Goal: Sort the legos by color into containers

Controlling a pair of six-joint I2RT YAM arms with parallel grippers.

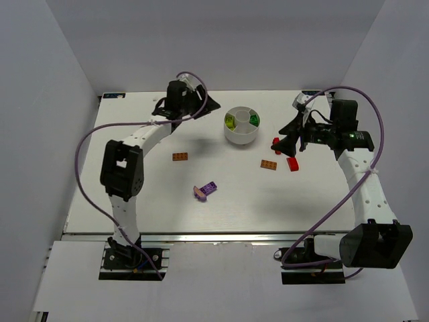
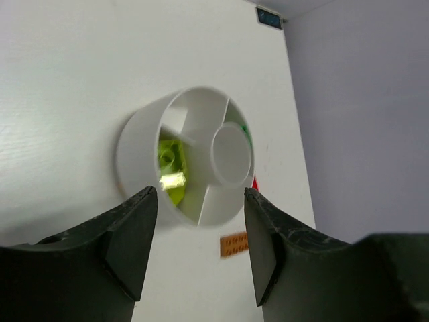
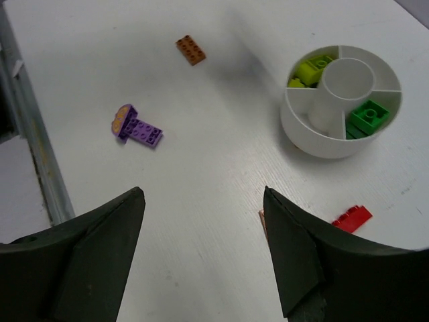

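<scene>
Orange brick [image 3: 262, 220] peeks from under one finger [image 3: 288, 255] of our spread, empty right claw [image 3: 202, 194]; closing carelessly, we could flick it away. Our left claw [image 2: 200, 201], spread too, faces the dish [image 2: 137, 154].

A white dish [image 3: 315, 141], green lego [image 3: 369, 115], orange lego [image 3: 191, 49], red lego [image 3: 350, 218], purple lego [image 3: 142, 131].

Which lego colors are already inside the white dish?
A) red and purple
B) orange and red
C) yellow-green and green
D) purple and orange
C: the white dish holds yellow-green legos in one wedge and green legos in another, while the orange lego, red lego and purple lego lie outside it on the table.
</scene>
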